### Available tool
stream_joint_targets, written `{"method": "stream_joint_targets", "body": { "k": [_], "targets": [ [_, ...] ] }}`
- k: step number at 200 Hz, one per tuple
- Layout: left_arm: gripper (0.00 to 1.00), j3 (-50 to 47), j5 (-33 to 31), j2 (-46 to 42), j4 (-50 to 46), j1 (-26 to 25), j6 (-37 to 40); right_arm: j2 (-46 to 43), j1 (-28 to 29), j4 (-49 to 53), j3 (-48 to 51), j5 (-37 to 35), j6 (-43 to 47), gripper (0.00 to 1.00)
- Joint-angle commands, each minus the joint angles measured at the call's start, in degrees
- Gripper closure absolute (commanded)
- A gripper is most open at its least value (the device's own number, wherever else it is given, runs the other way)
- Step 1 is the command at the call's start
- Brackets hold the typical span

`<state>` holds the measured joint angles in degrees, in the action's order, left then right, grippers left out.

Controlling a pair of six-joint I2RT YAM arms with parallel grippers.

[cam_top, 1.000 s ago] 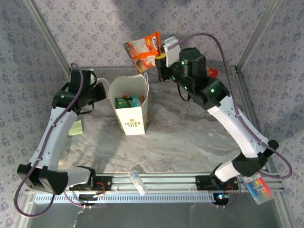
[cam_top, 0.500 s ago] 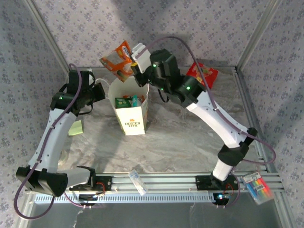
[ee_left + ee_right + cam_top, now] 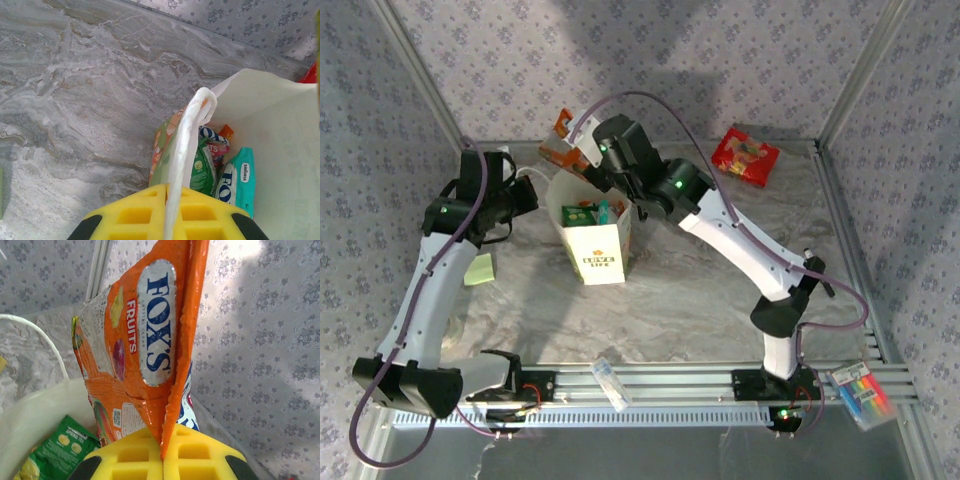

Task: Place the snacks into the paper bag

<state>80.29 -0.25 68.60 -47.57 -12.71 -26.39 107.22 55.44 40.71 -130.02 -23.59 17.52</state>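
The cream paper bag (image 3: 601, 250) stands open at the table's middle left, with green and teal packets (image 3: 590, 212) inside. My left gripper (image 3: 532, 192) is shut on the bag's left handle. In the left wrist view the white handle (image 3: 192, 125) runs between the yellow pads of that gripper (image 3: 172, 192), beside a green packet (image 3: 202, 167) and a teal one (image 3: 239, 177). My right gripper (image 3: 582, 152) is shut on the orange packet (image 3: 558, 140), held over the bag's back left edge. The orange FOX'S packet (image 3: 150, 340) rises from this gripper (image 3: 162, 442). A red packet (image 3: 746, 155) lies at the back right.
A clear plastic tube (image 3: 610, 383) lies on the front rail and a pack of markers (image 3: 865, 392) at the front right corner. A yellow-green note (image 3: 478, 268) sits left of the bag. Patterned walls close in the back and sides.
My right arm has swung left with the orange packet, from the back centre to over the bag's back left edge, uncovering the red packet. The left arm and bag stayed put.
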Motion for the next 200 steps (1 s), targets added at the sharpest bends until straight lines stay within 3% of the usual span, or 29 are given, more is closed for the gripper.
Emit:
{"method": "stream_joint_targets", "body": {
  "k": [1, 200],
  "targets": [
    [0.92, 0.1, 0.3, -1.5, 0.8, 0.6, 0.8, -0.5, 0.0, 1.3, -2.7, -3.2, 1.5, 1.00],
    [0.92, -0.1, 1.0, -2.0, 1.2, 1.0, 0.7, 3.0, -3.3, 5.8, 0.9, -3.8, 7.4, 0.98]
  ]
}}
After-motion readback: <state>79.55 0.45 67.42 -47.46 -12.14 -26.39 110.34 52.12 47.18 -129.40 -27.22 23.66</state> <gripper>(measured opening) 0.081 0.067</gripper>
